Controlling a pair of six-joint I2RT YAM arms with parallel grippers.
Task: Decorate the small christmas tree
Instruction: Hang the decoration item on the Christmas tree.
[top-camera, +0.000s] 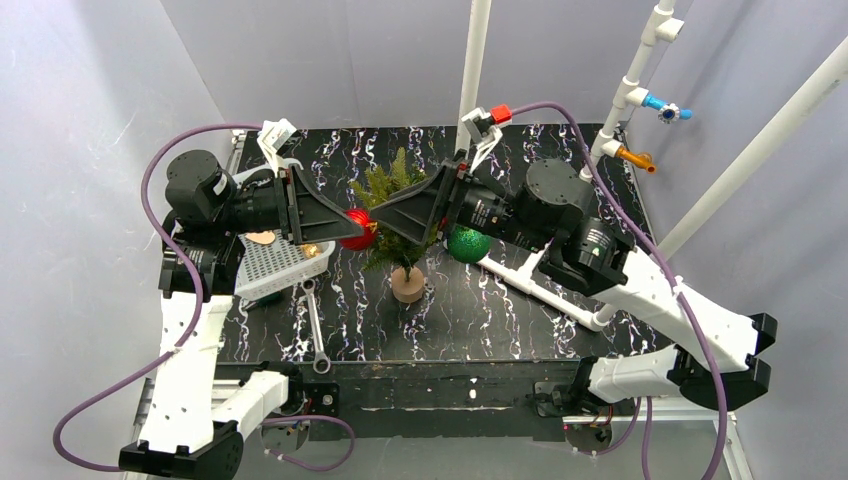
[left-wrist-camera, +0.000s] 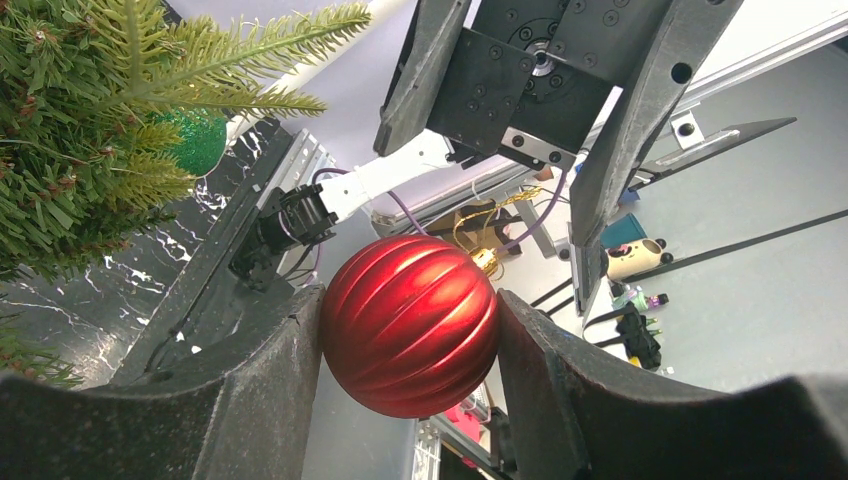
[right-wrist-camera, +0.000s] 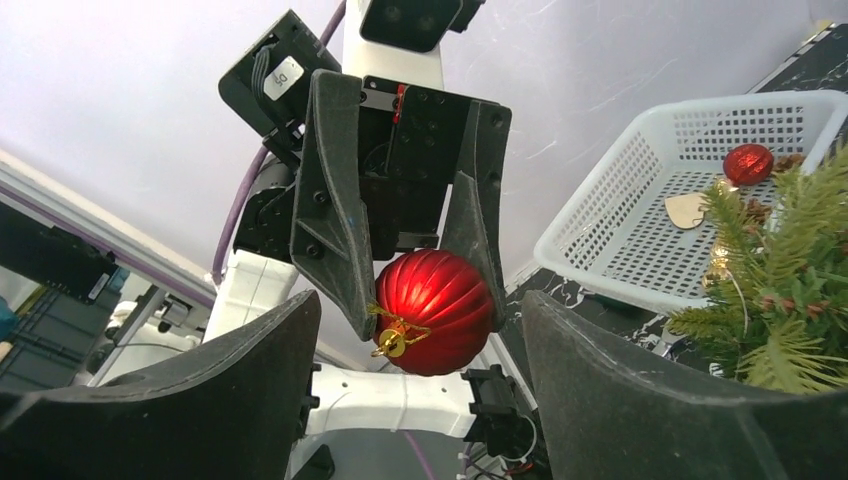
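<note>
The red bauble (left-wrist-camera: 410, 325) had a ribbed, satiny metallic sheen, the fingers (left-wrist-camera: 250, 400) of the left end effector (left-wrist-camera: 405, 305) were matt, grainy black, the green ball (top-camera: 467, 244) glittery, the basket (right-wrist-camera: 600, 210) white perforated plastic, the base (top-camera: 408, 286) of the small christmas tree (top-camera: 386, 186) bare tan wood, and the tabletop (top-camera: 480, 320) smooth, marble-veined black.

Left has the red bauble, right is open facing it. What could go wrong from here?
1. The open right end effector sits close to the left end effector; reaching for the gold hanger cap could clash fingers or knock the red bauble loose.
2. Both arms crowd the small christmas tree on its wooden base; a brushed branch might tip it or jostle the green bauble.
</note>
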